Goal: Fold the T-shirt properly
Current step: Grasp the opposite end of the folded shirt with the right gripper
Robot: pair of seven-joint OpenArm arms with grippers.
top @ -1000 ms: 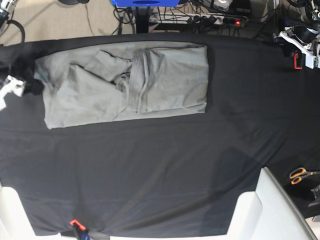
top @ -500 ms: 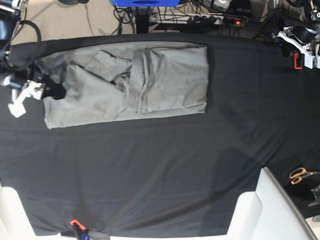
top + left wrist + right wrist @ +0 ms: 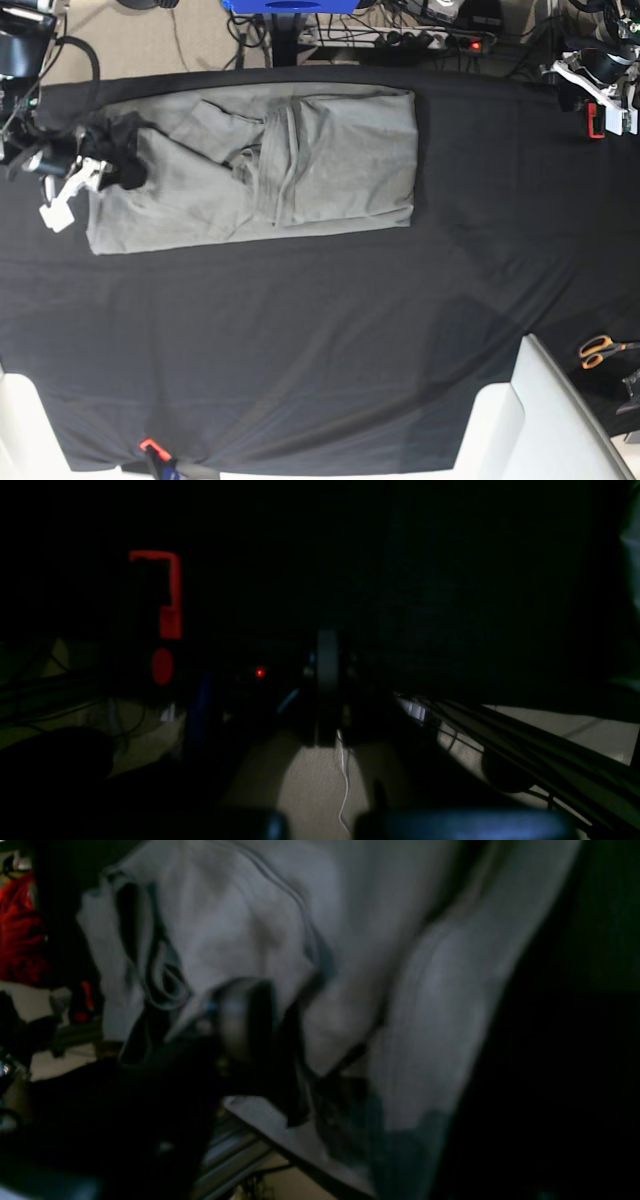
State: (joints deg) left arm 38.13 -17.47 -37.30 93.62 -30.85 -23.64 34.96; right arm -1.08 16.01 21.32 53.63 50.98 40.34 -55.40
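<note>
The light-grey T-shirt point(image 3: 300, 160) lies partly folded on the black table cloth point(image 3: 320, 330), its sleeves and sides turned in towards a middle crease. My right gripper point(image 3: 115, 152) sits on the shirt's upper left corner. In the right wrist view, blurred grey folds of the T-shirt point(image 3: 425, 990) surround a dark fingertip point(image 3: 245, 1020), and the blur hides whether fabric is pinched. My left gripper point(image 3: 600, 85) rests off the shirt at the table's far right corner; its jaws point(image 3: 327, 690) stand together with nothing between them.
A red clamp point(image 3: 595, 122) holds the cloth's far right corner, and orange-handled scissors point(image 3: 600, 350) lie at the right edge. White blocks point(image 3: 540, 420) stand at both near corners. An orange clip point(image 3: 150, 445) grips the front edge. A power strip point(image 3: 400, 40) and cables lie behind the table.
My right gripper has moved in from the table's left edge onto the shirt's upper left corner, its jaws narrowing. The left arm has stayed put.
</note>
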